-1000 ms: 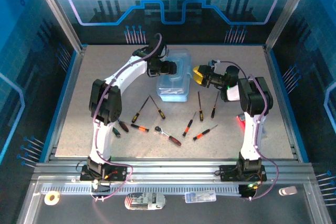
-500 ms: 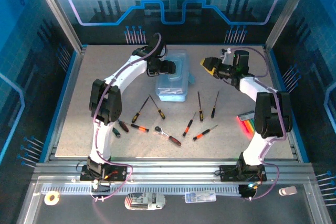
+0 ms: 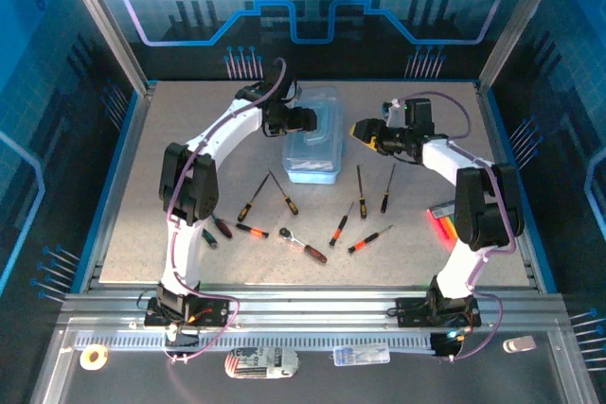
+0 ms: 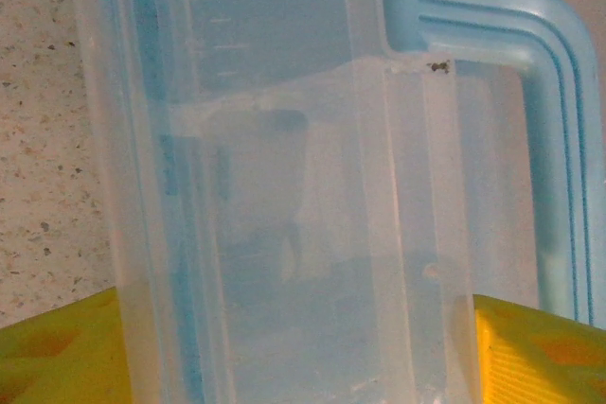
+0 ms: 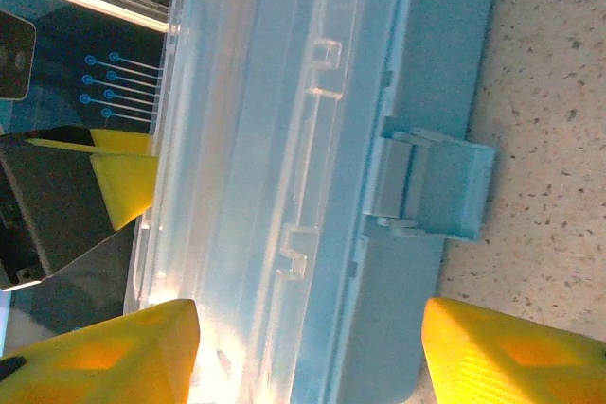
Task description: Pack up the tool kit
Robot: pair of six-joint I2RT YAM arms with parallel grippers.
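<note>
The tool kit's pale-blue box (image 3: 315,144) lies at mid-table with its clear lid down and its blue latch (image 5: 437,188) facing right. My left gripper (image 3: 305,121) reaches over it from the left. In the left wrist view its yellow fingers (image 4: 530,347) sit against both sides of a section of the lid, beside the blue handle (image 4: 559,92). My right gripper (image 3: 361,131) hovers open just right of the box, and its fingers (image 5: 511,352) frame the latch side without touching it. Several screwdrivers (image 3: 361,191) and a ratchet wrench (image 3: 303,243) lie loose in front.
More screwdrivers (image 3: 253,198) lie left of centre, and small tools (image 3: 222,227) rest by the left arm's base link. A red-orange object (image 3: 443,221) sits on the table behind the right arm. Blue walls (image 3: 131,153) enclose the table.
The right arm's elbow swung out to the right. Its gripper pulled back from the box, then returned beside it with the jaws slightly wider. The left arm and box stayed still.
</note>
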